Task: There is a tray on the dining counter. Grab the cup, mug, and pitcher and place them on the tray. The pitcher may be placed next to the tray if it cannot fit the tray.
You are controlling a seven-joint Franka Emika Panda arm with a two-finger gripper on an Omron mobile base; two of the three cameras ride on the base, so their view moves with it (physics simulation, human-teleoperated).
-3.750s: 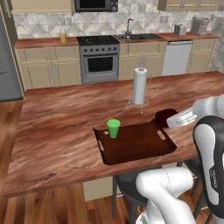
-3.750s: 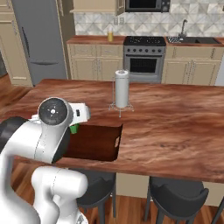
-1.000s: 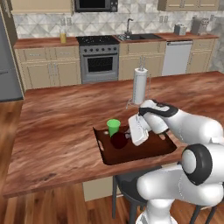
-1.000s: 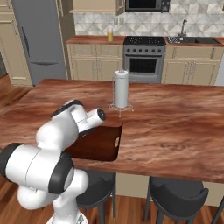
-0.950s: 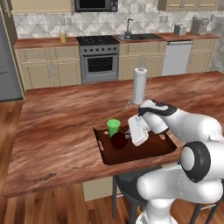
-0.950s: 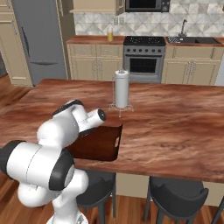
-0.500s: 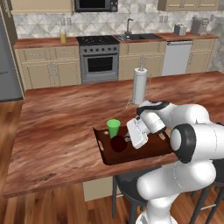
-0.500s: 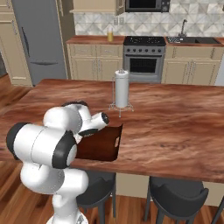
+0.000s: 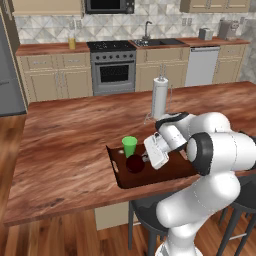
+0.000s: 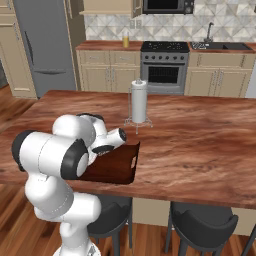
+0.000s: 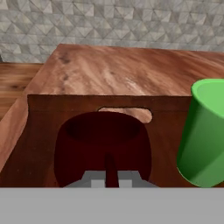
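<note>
The dark brown tray (image 9: 116,172) lies on the dining counter (image 9: 65,135) near its front edge. On its left half stands the green cup (image 9: 129,146), with the dark maroon mug (image 9: 135,164) right in front of it. My gripper (image 9: 146,159) reaches in from the right and is shut on the mug's handle. In the hand view the mug (image 11: 103,144) rests on the tray floor just ahead of the gripper (image 11: 110,179), the cup (image 11: 205,135) to its right, and a cut-out handle in the tray wall (image 11: 35,100) behind. The pitcher (image 9: 72,42) stands on the back counter, left of the stove.
A paper towel holder (image 9: 160,97) stands on the dining counter just behind the tray. Dark stools (image 10: 200,220) sit below the counter's front edge. My own arm (image 10: 75,145) covers the tray's left part in the right base view.
The mug has come from the counter right of the tray into the tray beside the cup. Over the last second the hand stayed low there while the arm's elbow swung in.
</note>
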